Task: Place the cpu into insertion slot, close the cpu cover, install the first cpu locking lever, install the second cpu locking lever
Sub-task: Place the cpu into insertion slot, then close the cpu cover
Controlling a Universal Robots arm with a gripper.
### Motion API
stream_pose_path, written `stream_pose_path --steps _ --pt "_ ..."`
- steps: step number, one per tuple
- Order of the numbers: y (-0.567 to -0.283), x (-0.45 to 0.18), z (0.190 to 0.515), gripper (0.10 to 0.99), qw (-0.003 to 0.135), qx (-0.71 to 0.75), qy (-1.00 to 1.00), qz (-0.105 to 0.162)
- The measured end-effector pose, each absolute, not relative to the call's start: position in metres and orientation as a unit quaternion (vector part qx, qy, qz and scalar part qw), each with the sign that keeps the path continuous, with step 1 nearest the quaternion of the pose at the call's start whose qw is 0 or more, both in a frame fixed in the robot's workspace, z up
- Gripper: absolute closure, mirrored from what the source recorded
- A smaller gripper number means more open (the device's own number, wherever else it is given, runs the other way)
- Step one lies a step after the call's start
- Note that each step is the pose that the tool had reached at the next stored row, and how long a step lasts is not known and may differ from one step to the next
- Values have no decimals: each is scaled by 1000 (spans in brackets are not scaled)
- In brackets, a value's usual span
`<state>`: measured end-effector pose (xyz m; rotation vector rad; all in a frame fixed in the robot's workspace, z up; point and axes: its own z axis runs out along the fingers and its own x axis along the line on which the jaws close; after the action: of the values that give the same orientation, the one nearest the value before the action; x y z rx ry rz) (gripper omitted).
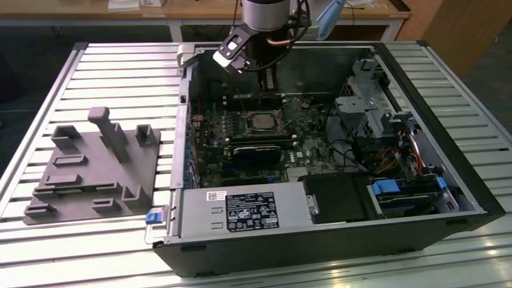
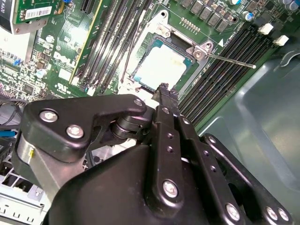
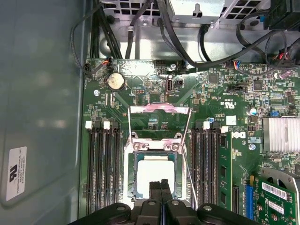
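The cpu [image 3: 153, 174] lies flat in the insertion slot [image 3: 133, 174], its bright silver top bare; it also shows in the second wrist view [image 2: 161, 68]. At the slot's far edge the cpu cover [image 3: 159, 108], a thin silvery frame with a wide window, looks tilted up off the chip. A thin lever rod [image 2: 229, 61] juts out sideways over the memory slots, unlatched. My gripper [image 3: 161, 186] hangs above the cpu's near edge, fingers shut with nothing between them. In the exterior view the arm [image 1: 264, 18] stands over the case's rear, above the socket [image 1: 260, 120].
The open computer case [image 1: 320, 240] lies on a slatted metal table. Long black memory slots [image 3: 101, 168] flank the socket. Cables [image 3: 140, 28] run along the case wall beyond it. A green card [image 3: 276, 197] stands nearby. A grey fixture block [image 1: 88, 168] sits at the exterior view's left.
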<state>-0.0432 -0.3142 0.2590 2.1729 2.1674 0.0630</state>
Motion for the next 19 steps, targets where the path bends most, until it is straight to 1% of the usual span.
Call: stream_pose_path --steps 19 --pt "-314 -43 265 980 36 707 706 20"
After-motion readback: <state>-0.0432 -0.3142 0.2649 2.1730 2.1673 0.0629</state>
